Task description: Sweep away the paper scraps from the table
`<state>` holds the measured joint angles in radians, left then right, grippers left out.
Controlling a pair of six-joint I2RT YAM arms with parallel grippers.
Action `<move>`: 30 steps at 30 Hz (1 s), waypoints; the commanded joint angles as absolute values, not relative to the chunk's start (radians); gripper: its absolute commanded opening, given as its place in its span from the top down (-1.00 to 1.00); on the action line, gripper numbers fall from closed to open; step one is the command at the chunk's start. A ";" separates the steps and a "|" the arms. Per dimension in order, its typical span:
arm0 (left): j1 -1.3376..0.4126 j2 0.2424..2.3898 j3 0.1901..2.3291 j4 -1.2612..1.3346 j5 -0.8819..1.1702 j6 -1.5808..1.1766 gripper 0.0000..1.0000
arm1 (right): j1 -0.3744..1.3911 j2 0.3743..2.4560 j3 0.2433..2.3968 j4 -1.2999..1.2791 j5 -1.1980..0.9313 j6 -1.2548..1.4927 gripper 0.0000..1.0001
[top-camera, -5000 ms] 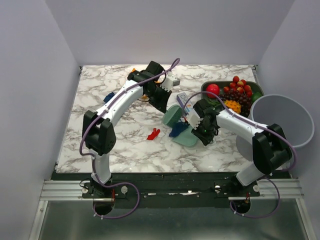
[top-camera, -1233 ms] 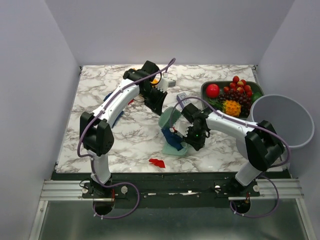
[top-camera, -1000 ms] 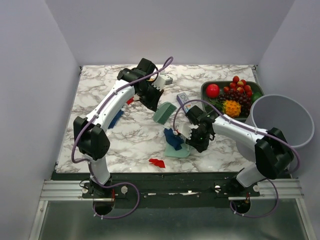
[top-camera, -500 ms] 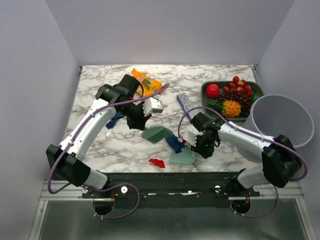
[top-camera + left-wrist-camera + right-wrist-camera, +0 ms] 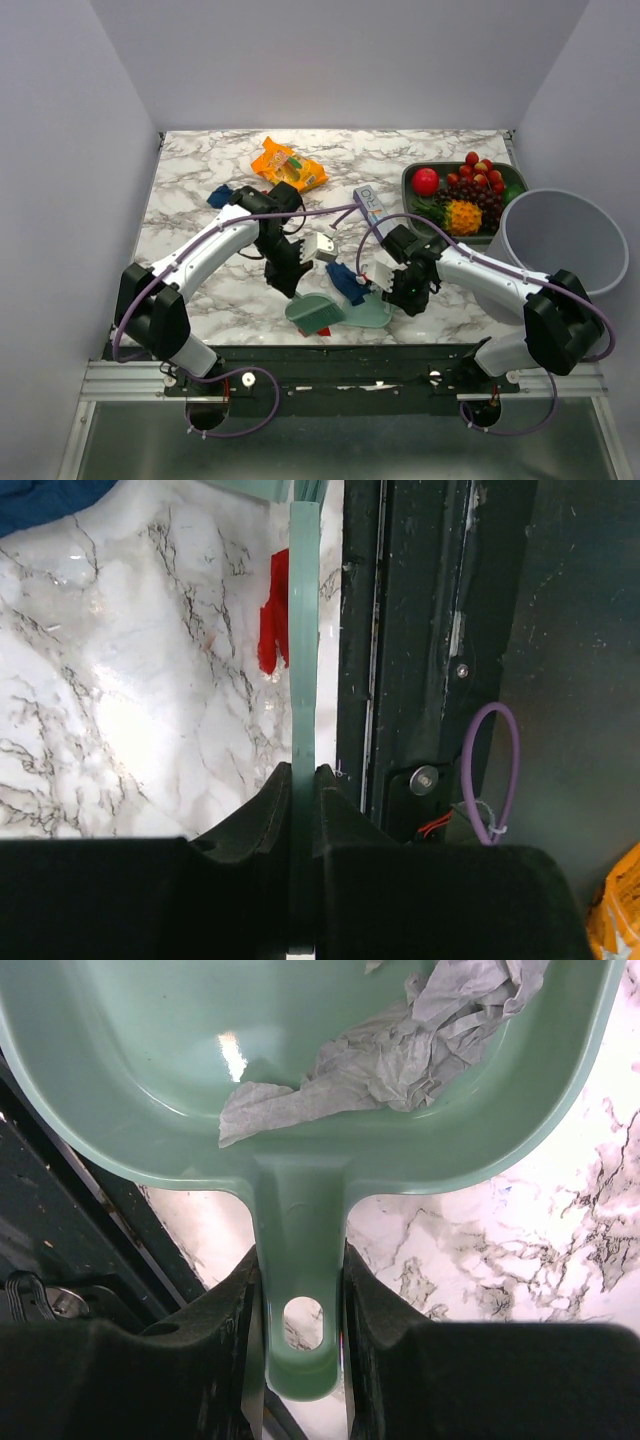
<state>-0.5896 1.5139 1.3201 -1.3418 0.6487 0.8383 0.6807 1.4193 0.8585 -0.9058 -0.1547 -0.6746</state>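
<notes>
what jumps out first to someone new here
The arms meet at the near edge of the table: the right gripper holds a green dustpan by its handle, crumpled paper inside; the left gripper pinches a green sweeper beside a red scrap. An orange snack bag lies at the back.

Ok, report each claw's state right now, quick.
Left claw: closed on the green sweeper, gripping its handle.
Right claw: closed on the dustpan, by its handle.
</notes>
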 commanded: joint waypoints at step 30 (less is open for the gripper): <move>-0.390 1.381 1.436 -1.034 0.252 0.226 1.00 | 0.689 1.420 0.876 -0.919 0.029 -0.854 0.99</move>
<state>-0.4263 1.4197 1.4818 -1.1252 0.4889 0.3912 0.6807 1.4193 0.8398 -0.8841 -0.0216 -0.7921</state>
